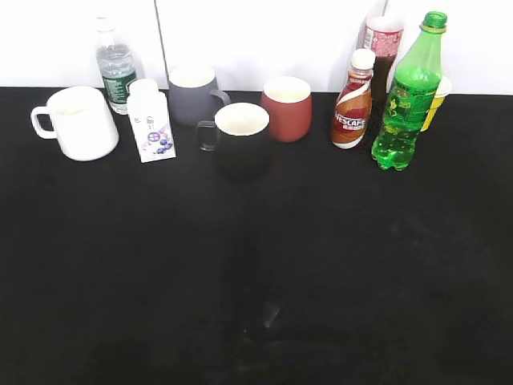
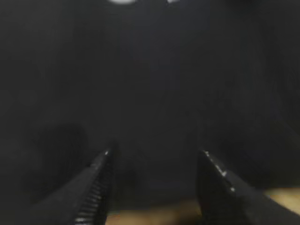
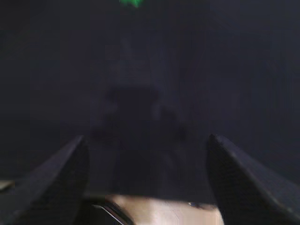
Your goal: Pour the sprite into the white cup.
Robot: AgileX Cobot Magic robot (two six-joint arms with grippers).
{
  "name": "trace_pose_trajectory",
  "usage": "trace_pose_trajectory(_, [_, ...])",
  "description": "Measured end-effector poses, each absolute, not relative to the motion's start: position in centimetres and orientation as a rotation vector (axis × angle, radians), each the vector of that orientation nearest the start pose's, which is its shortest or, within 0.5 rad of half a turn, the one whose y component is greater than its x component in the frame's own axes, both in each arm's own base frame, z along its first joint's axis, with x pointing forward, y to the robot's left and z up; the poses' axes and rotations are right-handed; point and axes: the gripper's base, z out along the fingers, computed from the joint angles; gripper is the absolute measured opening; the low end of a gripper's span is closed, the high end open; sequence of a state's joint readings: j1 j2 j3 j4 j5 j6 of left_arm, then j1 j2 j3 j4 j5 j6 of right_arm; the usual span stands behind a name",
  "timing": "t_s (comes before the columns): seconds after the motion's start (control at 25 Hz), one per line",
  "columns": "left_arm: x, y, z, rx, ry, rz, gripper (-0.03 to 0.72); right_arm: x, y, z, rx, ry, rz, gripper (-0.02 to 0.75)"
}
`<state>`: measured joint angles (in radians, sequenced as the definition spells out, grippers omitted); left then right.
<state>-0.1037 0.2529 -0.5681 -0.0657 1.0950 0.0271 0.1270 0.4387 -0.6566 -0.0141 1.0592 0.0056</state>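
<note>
The sprite (image 1: 409, 96), a tall green bottle with a green cap, stands upright at the back right of the black table. A green speck of it shows at the top of the right wrist view (image 3: 130, 3). The white cup (image 1: 78, 122) stands at the back left, handle to the left. Neither arm shows in the exterior view. My left gripper (image 2: 154, 157) is open and empty over dark cloth. My right gripper (image 3: 146, 143) is open and empty, far short of the bottle.
A clear water bottle (image 1: 117, 67), a small white carton (image 1: 151, 122), a grey mug (image 1: 194, 95), a black mug with white inside (image 1: 238, 138), a red cup (image 1: 287, 107), a Nescafe bottle (image 1: 354, 101) and a dark drink bottle (image 1: 382, 50) stand along the back. A yellow cup (image 1: 438, 103) sits behind the sprite.
</note>
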Motion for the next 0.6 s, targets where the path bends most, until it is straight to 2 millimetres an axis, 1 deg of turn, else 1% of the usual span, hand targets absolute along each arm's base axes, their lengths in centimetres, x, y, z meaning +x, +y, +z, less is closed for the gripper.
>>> trace_pose_trajectory(0.08, [3.1, -0.8, 28.9, 0.142, 2.231, -0.109, 0.438, 4.4, 0.1, 27.8, -0.15, 2.321, -0.005, 0.583])
trace_pose_trajectory(0.12, [3.1, -0.7, 28.7, 0.142, 2.239, -0.107, 0.438, 4.0, -0.1, 27.3, -0.151, 2.308, -0.027, 0.583])
trace_pose_trajectory(0.2, [3.2, -0.7, 28.5, 0.143, 2.245, -0.105, 0.437, 3.7, -0.1, 27.4, -0.155, 2.29, -0.029, 0.583])
trace_pose_trajectory(0.28, [3.2, -0.7, 28.5, 0.143, 2.245, -0.104, 0.437, 3.7, 0.0, 27.4, -0.153, 2.292, -0.003, 0.583])
trace_pose_trajectory(0.6, [3.1, -0.7, 28.5, 0.143, 2.243, -0.102, 0.437, 3.7, 0.1, 27.4, -0.152, 2.292, 0.004, 0.583])
